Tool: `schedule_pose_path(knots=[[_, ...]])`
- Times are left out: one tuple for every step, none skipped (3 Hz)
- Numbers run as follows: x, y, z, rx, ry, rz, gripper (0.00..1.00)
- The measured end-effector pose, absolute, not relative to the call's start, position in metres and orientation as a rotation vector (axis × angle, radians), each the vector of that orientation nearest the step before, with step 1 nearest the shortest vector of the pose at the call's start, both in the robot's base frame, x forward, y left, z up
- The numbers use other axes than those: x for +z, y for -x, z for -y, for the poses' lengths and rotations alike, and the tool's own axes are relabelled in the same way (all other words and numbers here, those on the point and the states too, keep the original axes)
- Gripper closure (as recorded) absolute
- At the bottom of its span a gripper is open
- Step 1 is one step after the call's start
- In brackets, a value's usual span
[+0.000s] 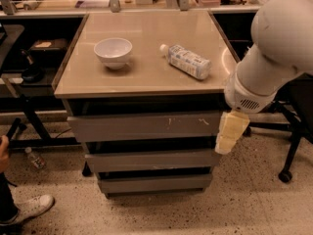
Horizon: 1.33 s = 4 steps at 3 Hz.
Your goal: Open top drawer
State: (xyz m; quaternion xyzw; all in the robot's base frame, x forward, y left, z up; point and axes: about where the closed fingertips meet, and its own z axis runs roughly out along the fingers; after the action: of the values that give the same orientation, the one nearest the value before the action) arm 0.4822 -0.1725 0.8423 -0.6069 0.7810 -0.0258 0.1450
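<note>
- Desk: a tan, flat-topped cabinet in the middle of the scene, carrying two objects on its top and three grey drawer fronts stacked on its near face
- Top drawer: the widest of the three fronts, directly under the desk top with a dark gap above it; it has no handle and shows pale scratches right of centre; its front sits roughly in line with the near edge of the desk top
- Middle drawer and bottom drawer: plainer grey fronts below the top drawer, each separated from the one above by a dark gap
- Bowl: white, upright, on the left half of the desk top
- Bottle: clear plastic with a pale label, lying on its side on the right half, cap pointing far-left, well apart from the bowl
- Arm: bulky white links entering from the upper right and reaching down beside the desk's right edge
- Pincer: pale cream, hanging below the arm's wrist at the right end of the top drawer front; it is open; whether it touches the front cannot be told
- Chair base: dark legs and a castor on the speckled floor at right
- Shoe: white, at the near-left corner of the floor
</note>
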Motion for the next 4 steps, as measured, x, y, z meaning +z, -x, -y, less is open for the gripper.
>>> schedule_pose_path(knots=[[0.772,-0.509,0.156,-0.045,1.787,-2.256,0.0],[0.769,-0.507,0.154,-0.036,1.793,-2.249,0.0],[0.744,-0.511,0.142,0.003,1.771,-2.243,0.0],[0.717,-0.528,0.126,0.035,1.743,-2.23,0.0]])
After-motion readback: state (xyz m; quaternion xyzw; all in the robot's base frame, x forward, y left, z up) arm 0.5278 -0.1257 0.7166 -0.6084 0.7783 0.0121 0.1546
